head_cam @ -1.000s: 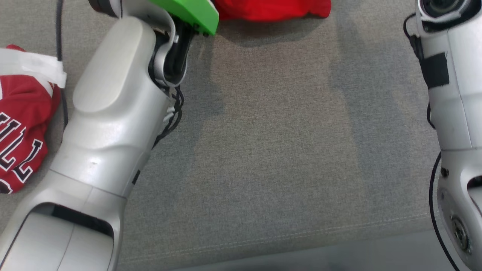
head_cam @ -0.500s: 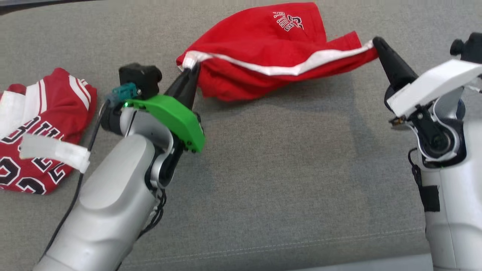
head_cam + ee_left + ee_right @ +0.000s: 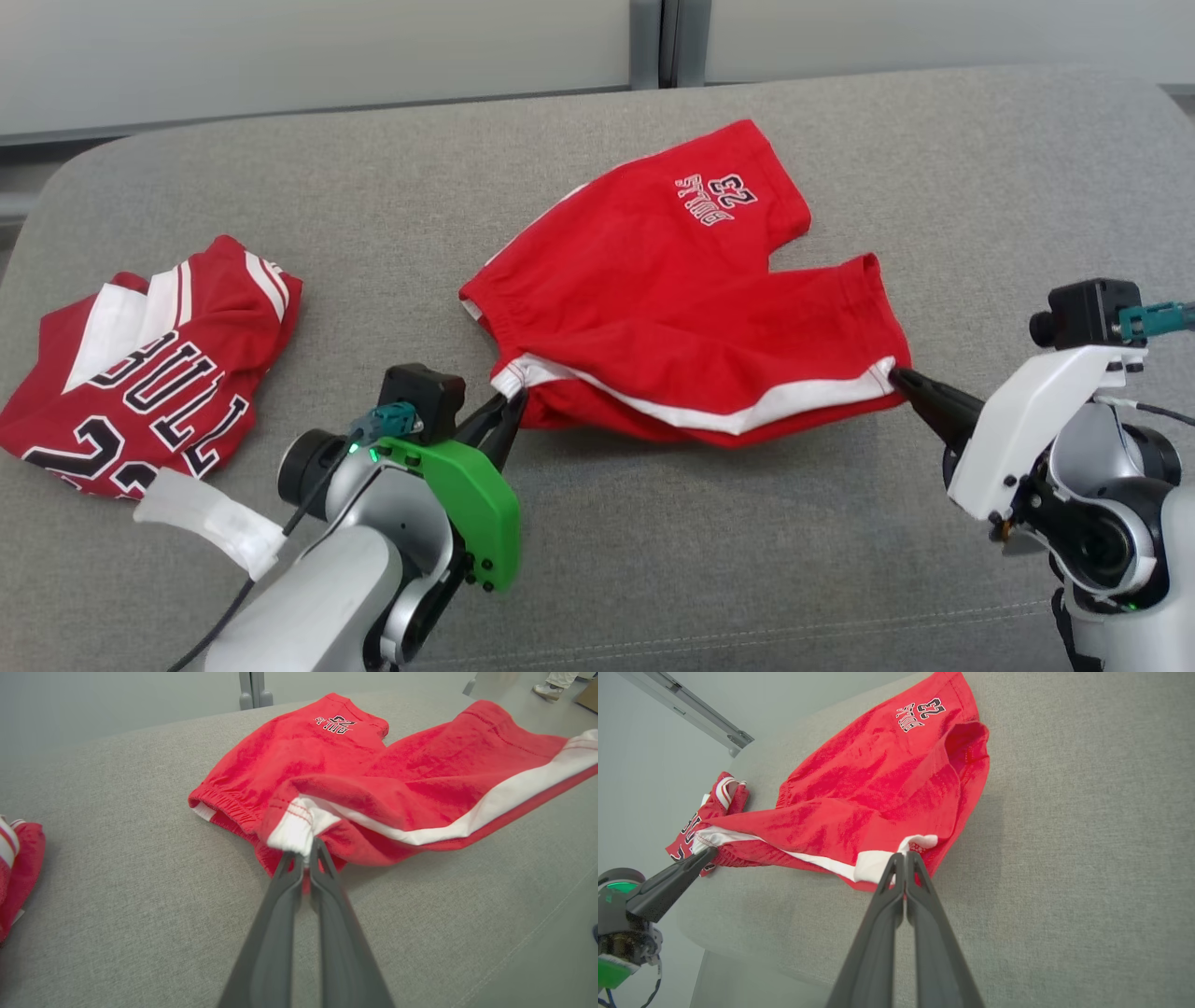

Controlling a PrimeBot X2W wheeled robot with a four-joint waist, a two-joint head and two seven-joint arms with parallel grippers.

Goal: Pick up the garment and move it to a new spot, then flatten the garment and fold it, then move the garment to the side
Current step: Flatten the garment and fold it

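The garment is a pair of red shorts with a white side stripe and a "23" print, spread across the grey cushion. My left gripper is shut on the white waistband corner at the shorts' near-left end, also seen in the left wrist view on the garment. My right gripper is shut on the white-striped leg hem at the near-right end; the right wrist view shows that grip on the garment. The near edge is lifted and stretched between both grippers.
A red jersey with white-outlined black lettering lies crumpled at the cushion's left end, also in the right wrist view. The cushion's front seam runs close to my arms. A pale wall stands behind the cushion.
The head camera has tilted up, so the whole scene shifted down. Both grippers keep hold of the shorts, which now lie more spread on the cushion and closer to me.
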